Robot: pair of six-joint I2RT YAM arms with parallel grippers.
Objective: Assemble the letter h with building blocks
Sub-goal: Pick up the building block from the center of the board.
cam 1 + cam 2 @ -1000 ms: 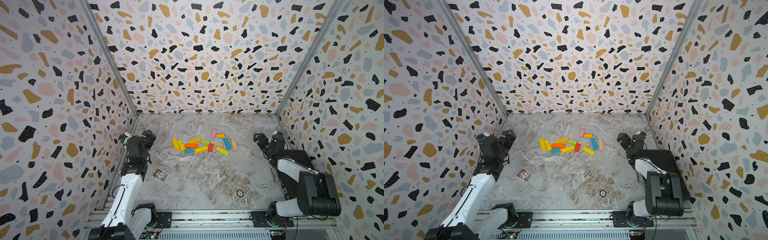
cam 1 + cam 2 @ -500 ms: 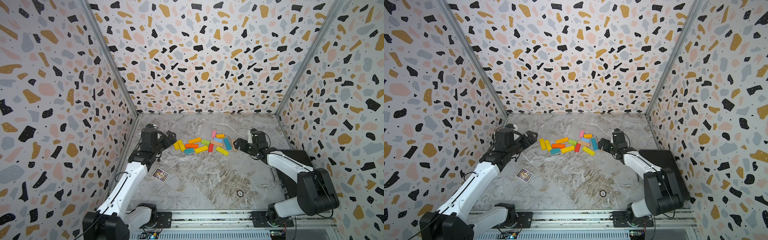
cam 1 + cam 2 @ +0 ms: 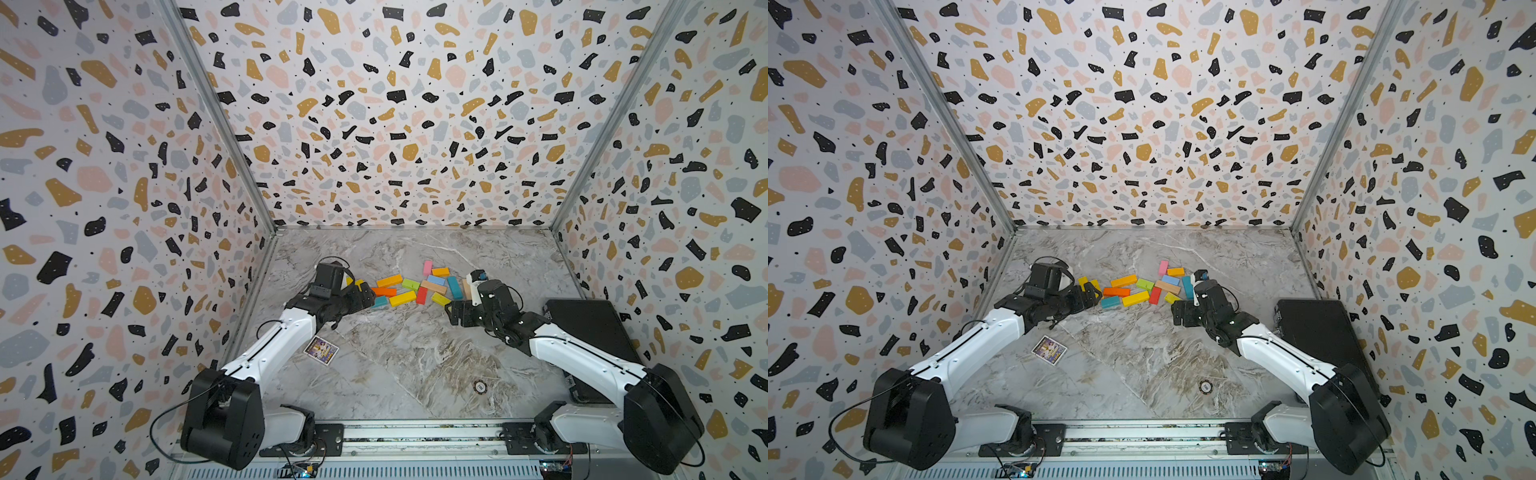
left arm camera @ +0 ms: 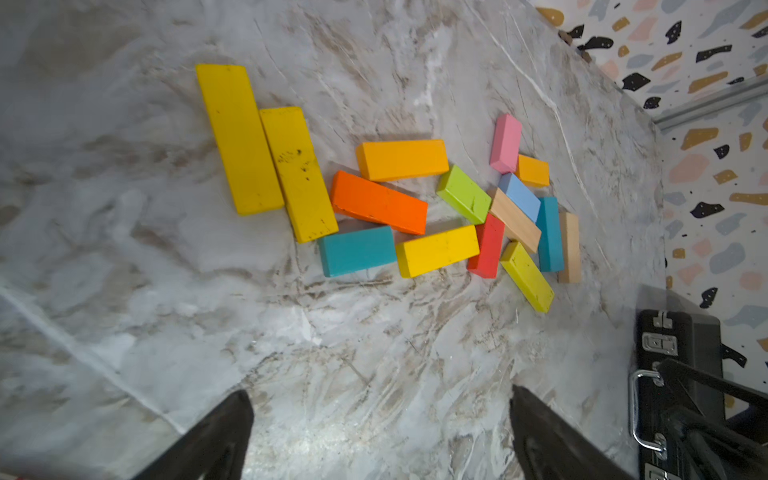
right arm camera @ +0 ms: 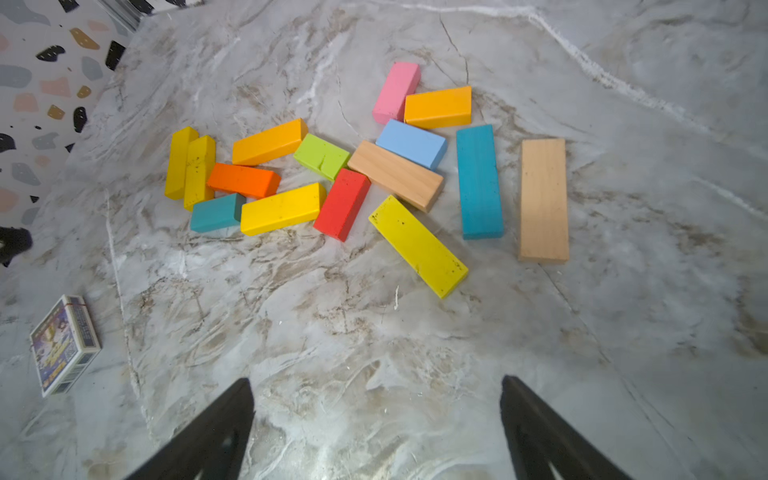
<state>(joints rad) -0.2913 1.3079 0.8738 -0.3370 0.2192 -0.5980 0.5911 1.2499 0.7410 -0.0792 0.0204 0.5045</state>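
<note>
The building blocks (image 3: 415,286) lie in a loose flat pile at mid-table, seen in both top views (image 3: 1142,289). Two long yellow bars (image 4: 239,137) lie side by side at the pile's left end. A plain wood bar (image 5: 543,199) and a teal bar (image 5: 478,180) lie at its right end. My left gripper (image 3: 366,293) hovers at the left end, open and empty (image 4: 380,399). My right gripper (image 3: 455,311) hangs open in front of the right end with only bare table between its fingers (image 5: 376,384).
A small printed card box (image 3: 321,350) lies front left of the pile, also in the right wrist view (image 5: 64,345). A black case (image 3: 590,332) with metal latches stands along the right wall. A small round disc (image 3: 480,387) lies near the front.
Both arms have swung in from the side walls to the two ends of the pile. No block has moved.
</note>
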